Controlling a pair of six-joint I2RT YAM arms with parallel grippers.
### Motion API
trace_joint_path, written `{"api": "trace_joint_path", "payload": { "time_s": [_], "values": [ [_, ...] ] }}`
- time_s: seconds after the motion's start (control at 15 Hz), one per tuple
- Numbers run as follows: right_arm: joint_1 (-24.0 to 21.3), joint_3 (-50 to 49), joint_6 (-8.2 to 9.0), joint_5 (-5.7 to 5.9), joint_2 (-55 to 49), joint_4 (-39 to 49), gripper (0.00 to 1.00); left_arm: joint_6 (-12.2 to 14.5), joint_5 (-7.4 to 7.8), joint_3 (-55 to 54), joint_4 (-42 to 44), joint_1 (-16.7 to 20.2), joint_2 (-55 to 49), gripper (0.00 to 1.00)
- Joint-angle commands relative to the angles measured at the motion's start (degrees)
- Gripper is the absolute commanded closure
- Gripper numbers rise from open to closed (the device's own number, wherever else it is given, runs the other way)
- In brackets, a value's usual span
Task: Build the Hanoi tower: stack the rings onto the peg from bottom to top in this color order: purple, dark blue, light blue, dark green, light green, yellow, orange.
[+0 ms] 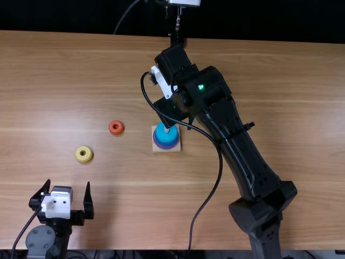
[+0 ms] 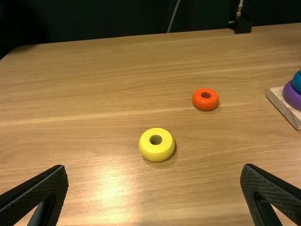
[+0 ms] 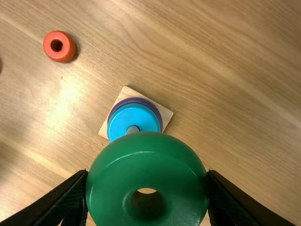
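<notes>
From the left, well apart from the tower: the left gripper (image 1: 68,186), fingers spread, nothing between them. Next, flat on the table (image 1: 43,97), the yellow ring (image 1: 85,159), then the orange ring (image 1: 116,132), a little farther out and closer to the base; both for later, by the colour order. Right of those, the wooden base (image 1: 156,149), the purple ring (image 1: 166,146) low on it, the light blue ring (image 3: 122,117) on top, the bare tip of the peg (image 3: 133,128) poking up from the middle. Here, the relation to settle: above the tower, the dark green ring (image 3: 146,162), gripped from opposite sides by the fingers of the right gripper (image 3: 148,175). In the right wrist view, peg tip just beyond the ring's rim, not inside the hole; from that angle, cannot tell the true offset. Likely next: line up hole over peg, then lower onto light blue. With a poor line-up, some risk of the rim catching on the tip and tilting. Clearly nearer for this: the right arm.
</notes>
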Motion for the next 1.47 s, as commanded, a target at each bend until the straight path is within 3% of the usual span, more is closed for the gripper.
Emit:
{"api": "trace_joint_path", "payload": {
  "time_s": [0.0, 1.4],
  "values": [
    [0.09, 2.05, -0.15, -0.11, 1.39, 0.00, 1.00, -0.15, 0.45, -6.07, -4.63, -0.27, -0.67, 0.00],
    [1.76, 1.96, 0.38, -0.11, 1.39, 0.00, 1.00, -0.15, 0.45, -6.07, -4.63, -0.27, -0.67, 0.00]
  ]
}}
